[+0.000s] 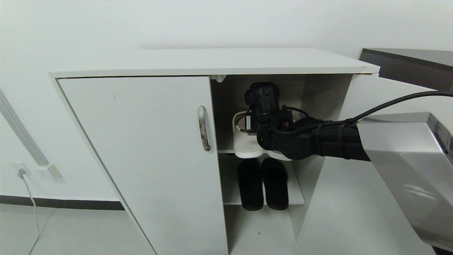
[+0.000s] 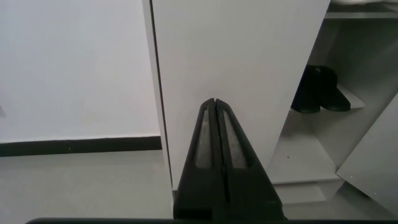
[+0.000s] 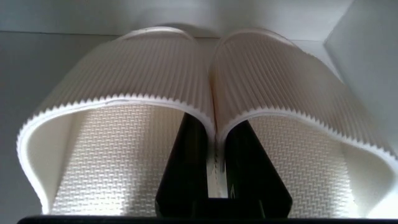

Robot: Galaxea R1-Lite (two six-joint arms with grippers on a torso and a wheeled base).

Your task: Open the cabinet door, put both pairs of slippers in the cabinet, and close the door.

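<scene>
- Cabinet [image 1: 212, 62]: white, set against a wall; two doors, shelves inside.
- Left door [image 1: 141, 148]: closed; upright metal handle [image 1: 202, 128] near its inner edge.
- Right door [image 1: 336, 205]: swung wide open, baring the right compartment.
- White slippers [image 1: 246, 147]: a pair, side by side at the upper shelf of the right compartment, toes inward, heels past the shelf's front edge; ribbed straps and textured insoles seen close in the right wrist view [image 3: 143, 81]; resting or slightly lifted, cannot tell.
- Black slippers [image 1: 263, 184]: a pair, side by side on the shelf below, directly under the white pair, heels toward the opening; seen also from the left wrist [image 2: 320, 90].
- Right gripper [image 3: 214, 134]: reached into the right compartment at upper-shelf height; narrow, clamped on the two touching inner strap edges of the white slippers, one finger [image 3: 189, 162] inside each slipper.
- Left gripper [image 2: 214, 106]: low in front of the left door, near its outer edge, apart from it; fingers pressed together, holding nothing.
- Wall socket [image 1: 22, 173]: left of the cabinet, cable hanging to the floor.
</scene>
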